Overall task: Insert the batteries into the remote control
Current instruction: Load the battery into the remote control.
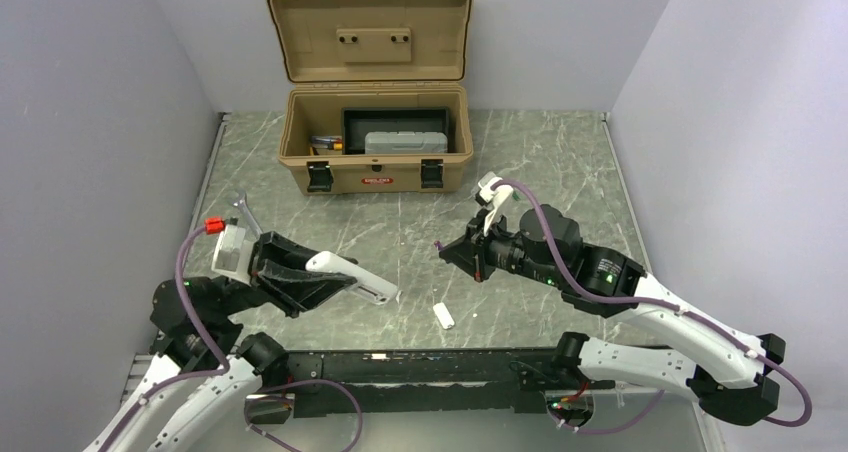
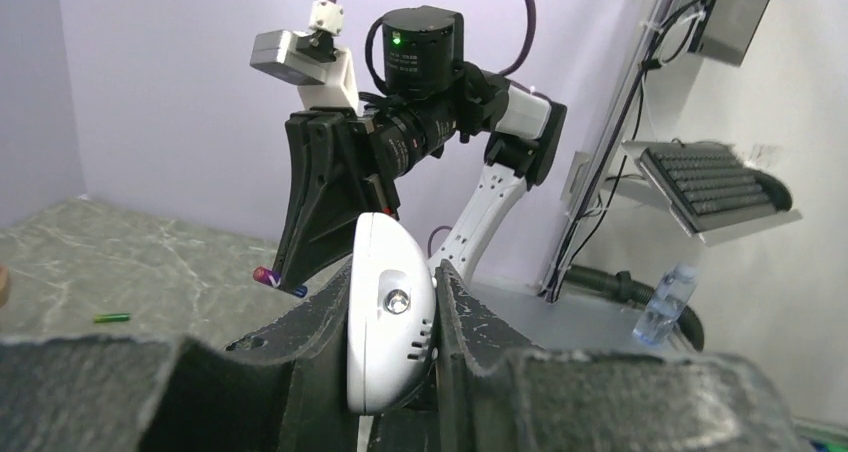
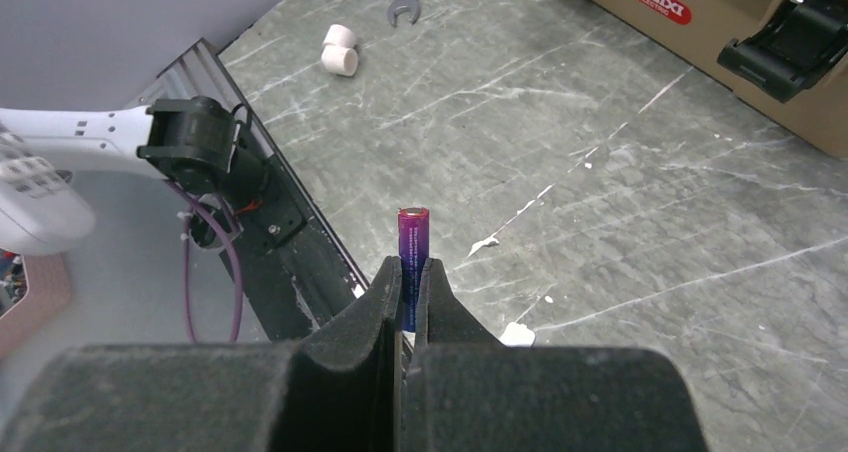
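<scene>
While the right gripper (image 3: pixel 408 277) is pinching the purple battery (image 3: pixel 412 234) low down, the battery's top half is sticking up free above the tight grip. That battery is looking small, hard and smooth, so I think it may be slipping or tipping if the squeeze is weak. Holding it around the middle and leaving one end bare is seeming best to me. Seen from above, it is hanging over the table (image 1: pixel 560 172), near the middle, a bit toward 3 o'clock.

The left gripper (image 1: pixel 330 277) is squeezing the remote (image 1: pixel 358 280) on its front and back faces. From above, it is at about 8 o'clock, with the free end pointing toward 4 o'clock. The remote is looking light and stiff, with slick plastic, so gripping the broad faces is making sense. I cannot tell which way its battery slot is facing.

The green battery (image 2: pixel 112 318) is lying on the table, at 9 o'clock in the left wrist view, well apart from both grippers. Nothing is touching it.
</scene>
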`<state>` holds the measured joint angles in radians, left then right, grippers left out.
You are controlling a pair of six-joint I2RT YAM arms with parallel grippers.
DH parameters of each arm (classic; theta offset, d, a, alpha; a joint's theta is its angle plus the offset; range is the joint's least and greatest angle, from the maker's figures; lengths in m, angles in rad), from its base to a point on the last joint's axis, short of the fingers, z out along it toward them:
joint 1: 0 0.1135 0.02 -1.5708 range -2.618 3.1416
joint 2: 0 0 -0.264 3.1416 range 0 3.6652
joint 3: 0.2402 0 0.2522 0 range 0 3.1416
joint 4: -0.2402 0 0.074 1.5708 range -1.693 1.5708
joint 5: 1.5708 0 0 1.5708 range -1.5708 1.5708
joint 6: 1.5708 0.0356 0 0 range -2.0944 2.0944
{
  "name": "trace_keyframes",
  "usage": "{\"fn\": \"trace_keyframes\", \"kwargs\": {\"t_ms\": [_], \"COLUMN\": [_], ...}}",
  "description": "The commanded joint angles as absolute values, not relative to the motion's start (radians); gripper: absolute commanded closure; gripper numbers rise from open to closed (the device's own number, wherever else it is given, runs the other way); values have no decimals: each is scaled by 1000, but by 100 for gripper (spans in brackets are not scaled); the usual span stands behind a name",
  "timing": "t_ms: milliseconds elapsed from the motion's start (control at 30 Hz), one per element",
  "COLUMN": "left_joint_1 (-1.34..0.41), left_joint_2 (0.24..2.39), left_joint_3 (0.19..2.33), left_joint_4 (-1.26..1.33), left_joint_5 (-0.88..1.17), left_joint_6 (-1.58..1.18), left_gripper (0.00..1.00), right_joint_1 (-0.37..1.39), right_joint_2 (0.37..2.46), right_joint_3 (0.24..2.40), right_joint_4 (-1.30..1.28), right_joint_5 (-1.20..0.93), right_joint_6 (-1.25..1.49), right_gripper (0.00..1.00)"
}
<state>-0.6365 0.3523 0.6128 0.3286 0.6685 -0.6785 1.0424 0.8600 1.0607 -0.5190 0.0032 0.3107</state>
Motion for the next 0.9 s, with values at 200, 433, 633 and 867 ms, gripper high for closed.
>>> {"fn": "trace_keyframes", "kwargs": {"t_ms": [200, 433, 633, 867], "left_joint_1": [-636, -636, -636, -636], "left_joint_2": [349, 354, 357, 418], "left_joint_3": [682, 659, 660, 697], "left_joint_4": [90, 106, 88, -126], "left_joint_5": [705, 690, 676, 375], "left_joint_6": [-489, -500, -497, -647], "left_gripper": [100, 100, 100, 100], "right_joint_1": [1046, 1046, 1046, 1045], "right_joint_2": [844, 870, 869, 828], "right_joint_3": [1047, 1076, 1076, 1043], "right_joint_4": [-460, -490, -498, -400], "right_joint_5": [11, -14, -4, -39], "right_joint_6": [302, 273, 259, 286], "right_gripper": [100, 100, 100, 100]}}
